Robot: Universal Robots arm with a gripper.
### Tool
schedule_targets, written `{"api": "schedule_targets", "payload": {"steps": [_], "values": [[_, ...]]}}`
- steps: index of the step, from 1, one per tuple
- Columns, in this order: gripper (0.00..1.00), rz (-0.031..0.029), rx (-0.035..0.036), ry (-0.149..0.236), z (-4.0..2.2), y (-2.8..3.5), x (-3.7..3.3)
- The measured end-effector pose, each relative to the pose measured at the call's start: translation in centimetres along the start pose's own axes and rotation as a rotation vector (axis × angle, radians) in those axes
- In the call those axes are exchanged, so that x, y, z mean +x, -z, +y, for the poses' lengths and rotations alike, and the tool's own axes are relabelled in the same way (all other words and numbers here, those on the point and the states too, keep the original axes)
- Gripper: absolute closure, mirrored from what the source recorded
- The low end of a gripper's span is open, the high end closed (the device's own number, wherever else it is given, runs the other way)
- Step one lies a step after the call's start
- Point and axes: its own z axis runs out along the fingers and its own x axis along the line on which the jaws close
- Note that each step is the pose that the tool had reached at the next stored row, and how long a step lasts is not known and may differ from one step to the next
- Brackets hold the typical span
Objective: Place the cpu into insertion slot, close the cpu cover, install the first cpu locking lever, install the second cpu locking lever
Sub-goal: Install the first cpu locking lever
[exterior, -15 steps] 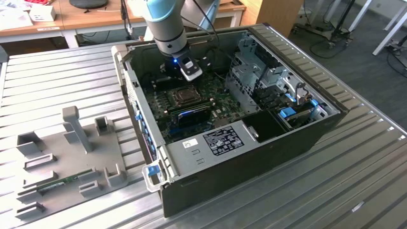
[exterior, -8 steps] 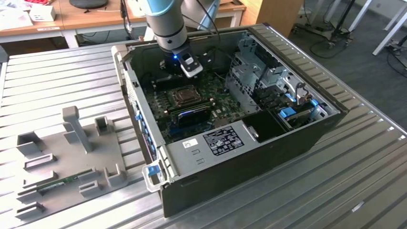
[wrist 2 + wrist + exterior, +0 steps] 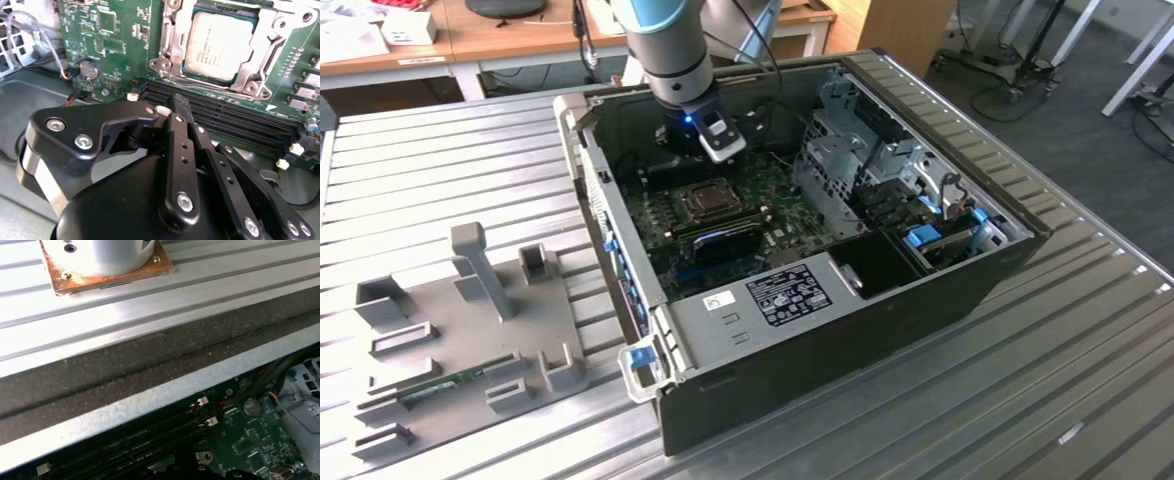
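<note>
the arm comes straight down into the open pc case, w/ the wrist just above the green board, near the case's back wall. a small blue light glows on the wrist. the gripper hangs low over the long black memory slots, right beside the socket. its fingers sit close together w/ nothing between them, tips pointing down at the slots.

the cpu is already lying flat in the insertion slot, silver top up. the cpu cover is down around it, its shiny frame sitting on the chip's edges, so the chip shows thru the big window. can't tell if the levers are locked.

in the exterior view the socket is in the middle of the board, just below the gripper. a grey tray w/ holders lies on the metal table, on the exterior view's left, well apart from the case.
</note>
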Motion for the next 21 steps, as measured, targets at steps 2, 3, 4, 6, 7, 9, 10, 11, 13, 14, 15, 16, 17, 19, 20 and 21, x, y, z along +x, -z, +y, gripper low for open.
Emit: {"api": "schedule_targets", "payload": {"steps": [2,3,4,6,7,9,10,11,13,14,15,16,17,19,20,21], "values": [[0.9,0.0283,0.0127,-0.006,0.08,-0.08,-0.22],[0.9,0.0443,0.0198,-0.01,0.12,-0.11,-0.32],[0.9,0.0611,0.0273,-0.013,0.15,-0.15,-0.42],[0.9,0.0931,0.0419,-0.02,0.21,-0.2,-0.58],[0.9,0.1093,0.0492,-0.023,0.24,-0.23,-0.65],[0.9,0.1417,0.0639,-0.03,0.29,-0.28,-0.79],[0.9,0.1487,0.0669,-0.031,0.3,-0.3,-0.84],[0.9,0.1491,0.0671,-0.032,0.3,-0.3,-0.84],[0.9,0.1493,0.0672,-0.032,0.3,-0.3,-0.84],[0.9,0.1496,0.0675,-0.032,0.33,-0.32,-0.9],[0.9,0.1496,0.0674,-0.032,0.34,-0.34,-0.94],[0.9,0.1496,0.0674,-0.032,0.34,-0.34,-0.94],[0.9,0.1496,0.0675,-0.032,0.34,-0.34,-0.94],[0.9,0.1496,0.0674,-0.032,0.34,-0.34,-0.94],[0.9,0.1496,0.0674,-0.032,0.34,-0.34,-0.94],[0.9,0.1496,0.0675,-0.032,0.34,-0.34,-0.94]]}}
